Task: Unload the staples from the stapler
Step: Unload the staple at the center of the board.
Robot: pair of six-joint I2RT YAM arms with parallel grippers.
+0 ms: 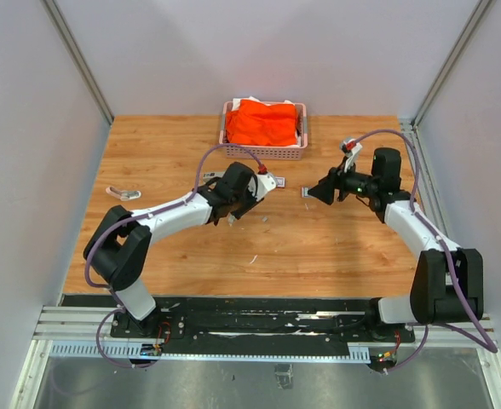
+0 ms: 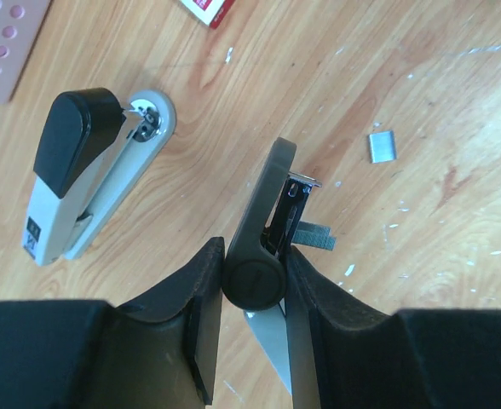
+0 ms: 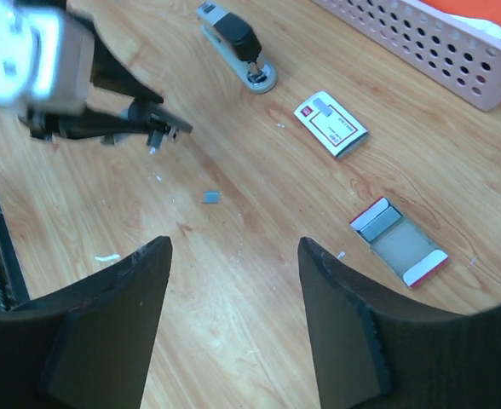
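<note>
Gripping a black stapler (image 2: pixel 267 200), the left claw (image 2: pixel 252 285) is clenched on its hinge end. A strip of staples (image 2: pixel 317 238) juts from the opened stapler toward 3 o'clock. A loose staple piece (image 2: pixel 382 146) lies on the worktop (image 2: pixel 191 77) at 1 o'clock of it. Another grey stapler (image 2: pixel 80 183) lies at 10 o'clock. The right claw (image 3: pixel 233 249) hangs released above the worktop, holding nothing.
</note>
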